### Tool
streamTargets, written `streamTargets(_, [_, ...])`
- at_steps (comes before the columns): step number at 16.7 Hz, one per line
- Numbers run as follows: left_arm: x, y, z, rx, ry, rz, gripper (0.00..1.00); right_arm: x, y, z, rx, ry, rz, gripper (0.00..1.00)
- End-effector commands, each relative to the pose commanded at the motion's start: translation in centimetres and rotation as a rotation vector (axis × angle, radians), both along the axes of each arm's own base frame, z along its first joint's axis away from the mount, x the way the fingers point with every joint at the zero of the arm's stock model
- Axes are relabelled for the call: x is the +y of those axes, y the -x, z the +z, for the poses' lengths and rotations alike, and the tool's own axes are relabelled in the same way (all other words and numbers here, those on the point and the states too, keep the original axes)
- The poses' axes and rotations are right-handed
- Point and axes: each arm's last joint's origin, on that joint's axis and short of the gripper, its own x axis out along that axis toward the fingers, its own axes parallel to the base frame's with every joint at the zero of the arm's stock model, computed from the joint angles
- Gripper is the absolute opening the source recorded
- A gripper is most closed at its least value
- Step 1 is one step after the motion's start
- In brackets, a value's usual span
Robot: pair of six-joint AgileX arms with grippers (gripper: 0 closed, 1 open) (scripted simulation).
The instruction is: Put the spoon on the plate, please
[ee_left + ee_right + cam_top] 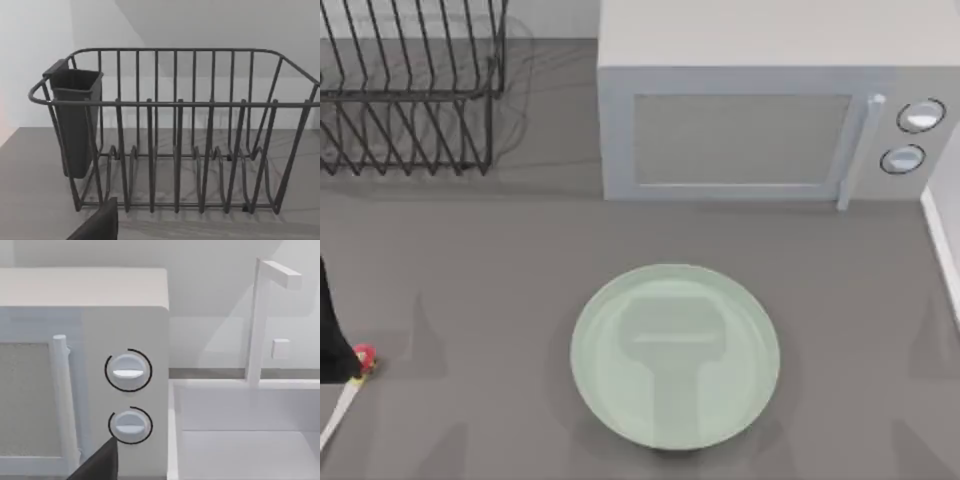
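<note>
Right now your spoon (345,392) lies at the far left edge of the desk (470,300), well apart from the plate (675,355), which sits near the middle of the desk in front of the microwave (760,130). You can see the spoon's red-pink knob (364,357) and a stretch of thin white handle running from it down and to the left, out of the top view; the bowl end is cut off by the frame. So the long axis is a diagonal, knob end nearer the plate.

A dark shape (332,330) touches or overlaps the knob at the left edge. It is probably part of your left arm, but you cannot tell whether the left hand is apart, together or clamped on the handle. The left wrist view looks at the dish rack (175,135) with its dark cutlery cup (75,120), not at the spoon. The right wrist view faces the microwave's two dials (128,395) and a white sink; the right hand's state cannot be told either.

Your left arm is clearly the nearer one. The carry will run rightward across open desk to the plate.
</note>
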Motion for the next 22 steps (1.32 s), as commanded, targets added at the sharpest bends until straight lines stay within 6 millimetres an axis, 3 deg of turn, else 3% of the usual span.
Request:
streamTargets(4, [0.0,0.0,0.4,0.038,-0.008,0.004,1.0,0.0,0.0,0.0,0.0,0.0,0.0,1.0])
streamTargets(7, [0.1,-0.4,1.6,0.181,-0.035,0.007,1.0,0.0,0.0,0.0,0.0,0.0,0.0,1.0])
streamTargets(11, [0.2,-2.2,3.1,0.538,-0.087,-0.013,1.0,0.0,0.0,0.0,0.0,0.0,0.0,1.0])
streamTargets(17, [0.3,-6.9,3.6,1.144,-0.153,-0.095,1.0,0.0,0.0,0.0,0.0,0.0,0.0,1.0])
streamTargets(22, [0.4,-10.3,3.4,1.469,-0.181,-0.166,1.0,0.0,0.0,0.0,0.0,0.0,0.0,1.0])
